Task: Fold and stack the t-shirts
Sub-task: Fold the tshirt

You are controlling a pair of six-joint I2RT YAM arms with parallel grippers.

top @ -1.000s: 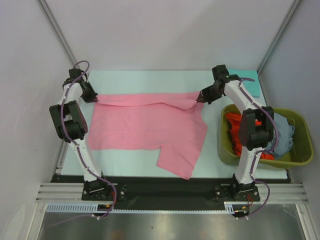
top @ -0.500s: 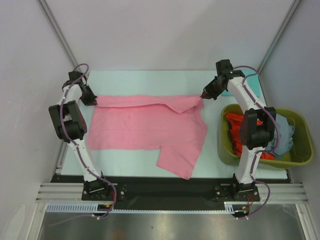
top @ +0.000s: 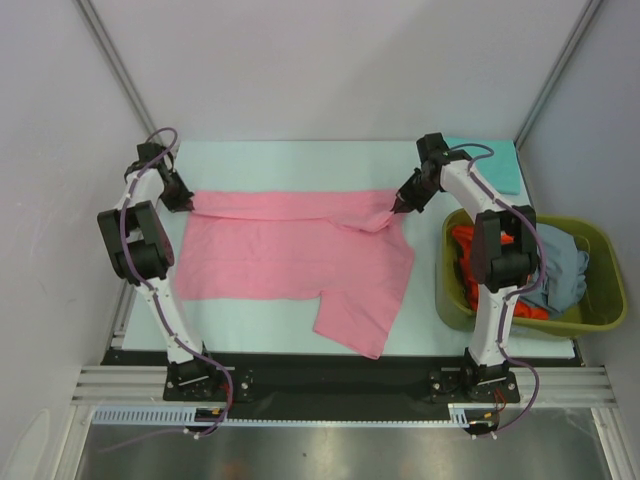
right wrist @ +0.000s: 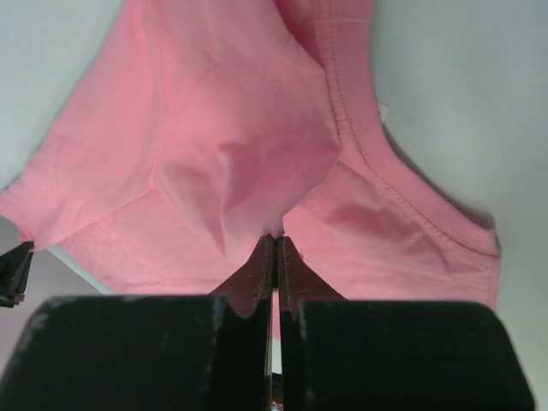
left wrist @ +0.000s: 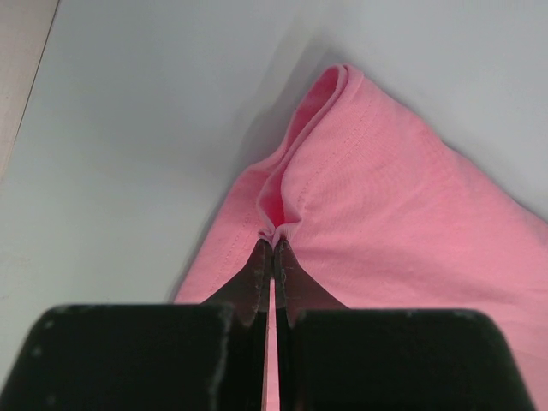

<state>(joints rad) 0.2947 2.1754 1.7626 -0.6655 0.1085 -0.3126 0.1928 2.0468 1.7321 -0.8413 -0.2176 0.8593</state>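
A pink t-shirt lies spread across the table, its far edge pulled into a straight line between my grippers. My left gripper is shut on the shirt's far left corner; the pinched hem shows in the left wrist view. My right gripper is shut on the shirt's far right corner, where the cloth bunches, as the right wrist view shows. A teal t-shirt lies folded at the far right corner. An orange-red t-shirt and a grey-blue t-shirt lie in the basket.
An olive-green plastic basket stands at the table's right edge, close to my right arm. White walls with metal struts enclose the table at the back and sides. A sleeve of the pink shirt reaches toward the near edge.
My right gripper has swung out toward the far right and come back left and nearer, dragging the shirt's far right corner. The far edge now lies straighter. The left gripper has hardly moved.
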